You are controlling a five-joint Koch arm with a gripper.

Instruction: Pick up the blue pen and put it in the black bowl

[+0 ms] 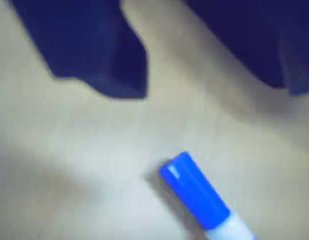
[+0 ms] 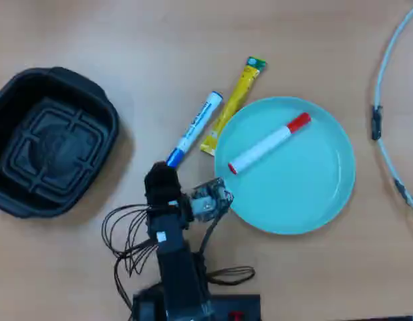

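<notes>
The blue pen [image 2: 195, 128] lies slanted on the wooden table, its blue cap end [image 2: 174, 158] toward the arm. In the wrist view the cap [image 1: 194, 192] lies at the lower middle, blurred. My gripper [image 1: 204, 90] is open and empty: its two dark jaws stand apart at the top of the wrist view, and the cap is outside the gap. In the overhead view the gripper [image 2: 162, 179] hovers just short of the cap end. The black bowl [image 2: 13, 100] stands empty at the left, well apart from the pen.
A yellow sachet stick [image 2: 234, 102] lies right beside the pen. A light-teal plate [image 2: 313, 187] to the right holds a red-capped white marker [image 2: 268, 143]. A pale cable [image 2: 385, 93] curves along the right edge. The arm's wires [image 2: 129, 234] loop at the bottom.
</notes>
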